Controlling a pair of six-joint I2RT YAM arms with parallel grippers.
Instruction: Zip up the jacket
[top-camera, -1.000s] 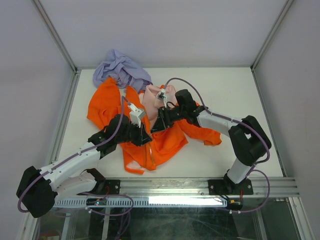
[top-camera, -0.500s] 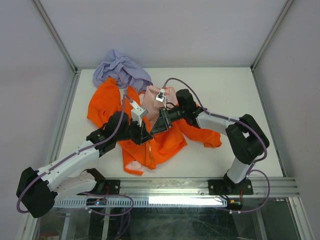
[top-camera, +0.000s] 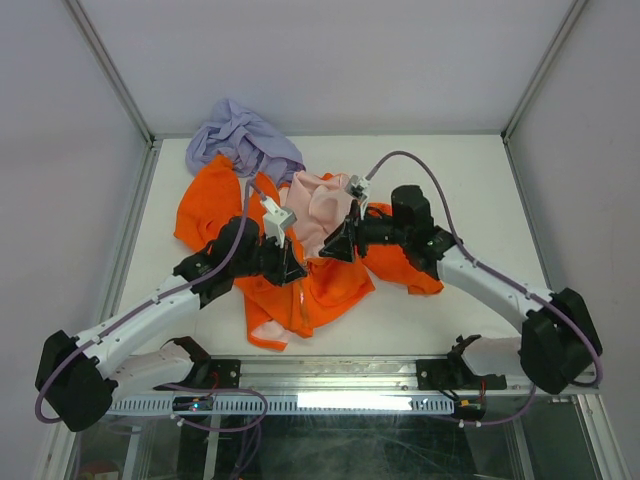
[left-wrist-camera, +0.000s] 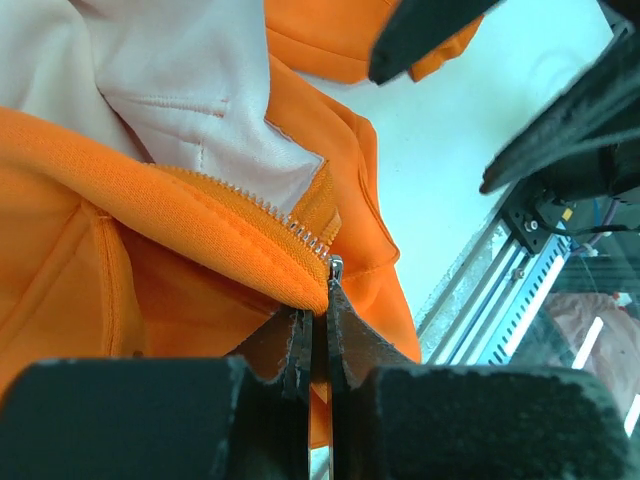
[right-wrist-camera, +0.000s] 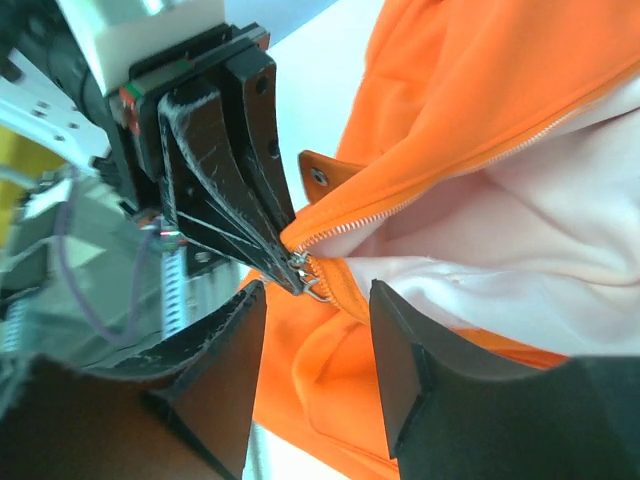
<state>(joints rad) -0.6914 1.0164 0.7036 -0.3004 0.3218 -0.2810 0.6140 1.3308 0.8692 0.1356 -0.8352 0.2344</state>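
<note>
The orange jacket (top-camera: 330, 290) lies crumpled on the white counter (top-camera: 470, 180), left of centre. It is spread open so its pale pink lining (top-camera: 315, 200) shows toward the far side. A lavender garment (top-camera: 245, 135) is bunched at the far left, touching the jacket's far edge.

Both arms reach in over the jacket's middle, and their tools nearly meet above the near part of the front opening. The left tool (top-camera: 293, 272) comes in from the near left and the right tool (top-camera: 330, 248) from the right.

In the left wrist view, the left tool's fingers (left-wrist-camera: 290, 350) are pressed together. They are clamped on the jacket's orange edge, right at the end of the row of zipper teeth (left-wrist-camera: 270, 210). That edge is lifted off the counter into a taut ridge, with pink lining behind it.

In the right wrist view, the right tool's fingers (right-wrist-camera: 215, 380) stand apart. The metal slider (right-wrist-camera: 312, 285) hangs in the gap between them, and neither finger visibly touches it. The slider sits just beside the tip of the left tool. From there the teeth run up and away along the orange edge. A small round snap (right-wrist-camera: 320, 177) shows on an orange tab just above the slider.
</note>
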